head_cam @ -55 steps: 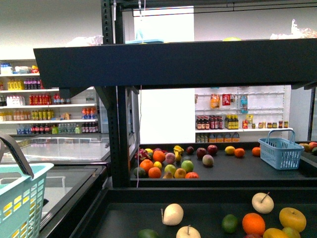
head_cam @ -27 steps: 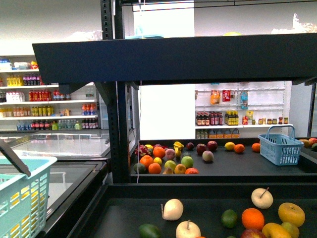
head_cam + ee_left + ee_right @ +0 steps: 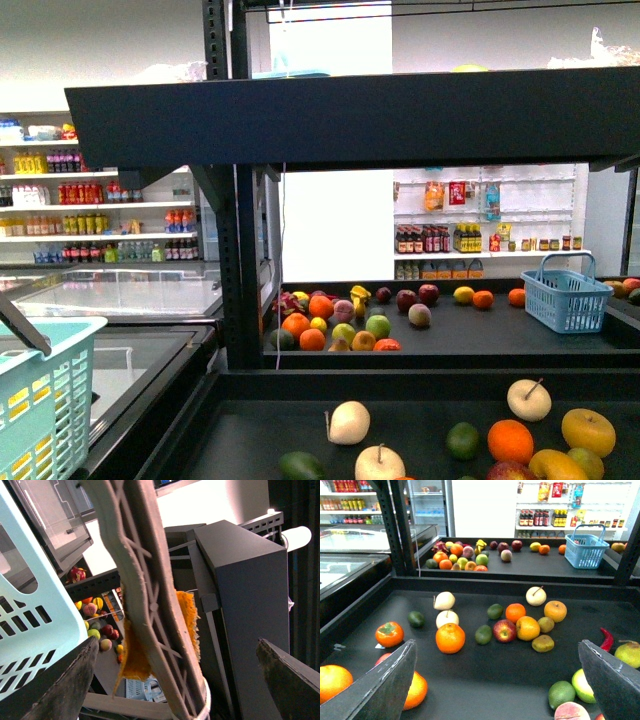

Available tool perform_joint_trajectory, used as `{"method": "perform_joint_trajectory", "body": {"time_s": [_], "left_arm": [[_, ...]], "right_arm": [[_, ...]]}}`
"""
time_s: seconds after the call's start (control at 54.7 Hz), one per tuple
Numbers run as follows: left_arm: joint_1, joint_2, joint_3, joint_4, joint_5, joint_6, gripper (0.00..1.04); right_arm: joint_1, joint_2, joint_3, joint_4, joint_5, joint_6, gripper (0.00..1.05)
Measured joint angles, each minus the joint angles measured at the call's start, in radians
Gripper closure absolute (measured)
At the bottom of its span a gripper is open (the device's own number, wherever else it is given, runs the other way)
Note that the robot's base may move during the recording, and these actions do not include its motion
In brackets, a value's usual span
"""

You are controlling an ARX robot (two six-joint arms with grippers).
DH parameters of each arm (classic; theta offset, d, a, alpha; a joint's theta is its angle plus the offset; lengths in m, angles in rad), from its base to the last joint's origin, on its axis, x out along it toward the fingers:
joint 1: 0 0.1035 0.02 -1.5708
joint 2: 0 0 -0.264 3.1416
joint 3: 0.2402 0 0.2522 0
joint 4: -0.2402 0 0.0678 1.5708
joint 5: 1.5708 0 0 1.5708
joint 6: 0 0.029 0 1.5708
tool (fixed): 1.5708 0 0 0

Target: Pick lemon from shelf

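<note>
Front view: the shelf (image 3: 240,260) fills the centre, w/ black upright posts, a dark upper tray across the top and 2 lower trays holding fruit. Neither arm shows here.

Lemon: can't pick it out for sure. 3 yellow candidates:
- a round yellow fruit (image 3: 589,431) at lower right of the near tray (image 3: 400,385), just right of an orange (image 3: 511,441)
- a yellow-orange fruit (image 3: 555,465) at the bottom edge, touching it
- a small yellow fruit (image 3: 463,295) on the far tray, right of centre, two orange fruits away from a blue basket (image 3: 567,298)

Left gripper (image 3: 177,642): the 2 dark fingers (image 3: 65,680) sit at the lower corners of the left wrist view, spread wide. The handle (image 3: 145,580) of a teal basket (image 3: 30,605) runs between them, w/ an orange pad (image 3: 187,615) behind it. Fingers aren't closed on it; can't tell what carries the handle. The same basket shows at lower left of the front view.

Right gripper (image 3: 496,642): fingers at the lower corners of the right wrist view, spread wide, nothing between them. It hangs above the near tray, looking down on scattered fruit. The round yellow fruit is right of centre there, the yellow-orange one just below-left of it.

Bkgd: white wall shelves of bottles (image 3: 100,200) at left.
</note>
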Motion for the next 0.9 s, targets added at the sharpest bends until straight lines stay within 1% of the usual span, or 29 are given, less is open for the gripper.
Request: {"method": "perform_joint_trajectory", "body": {"time_s": [0.292,0.494,0.603,0.695,0.786,0.896], "left_arm": [[0.0,-0.119,-0.081,-0.11,-0.015,0.024,0.08],[0.002,-0.267,-0.139,-0.291,-0.047,0.114,0.08],[-0.01,-0.4,-0.171,-0.473,-0.103,0.25,0.08],[-0.043,-0.534,-0.202,-0.65,-0.181,0.422,0.08],[-0.111,-0.694,-0.246,-0.805,-0.279,0.627,0.08],[-0.24,-0.892,-0.307,-0.93,-0.427,0.843,0.08]], "right_arm": [[0.0,0.0,0.0,0.0,0.0,0.0,0.08],[0.0,0.0,0.0,0.0,0.0,0.0,0.08],[0.0,0.0,0.0,0.0,0.0,0.0,0.08],[0.0,0.0,0.0,0.0,0.0,0.0,0.08],[0.0,0.0,0.0,0.0,0.0,0.0,0.08],[0.0,0.0,0.0,0.0,0.0,0.0,0.08]]}}
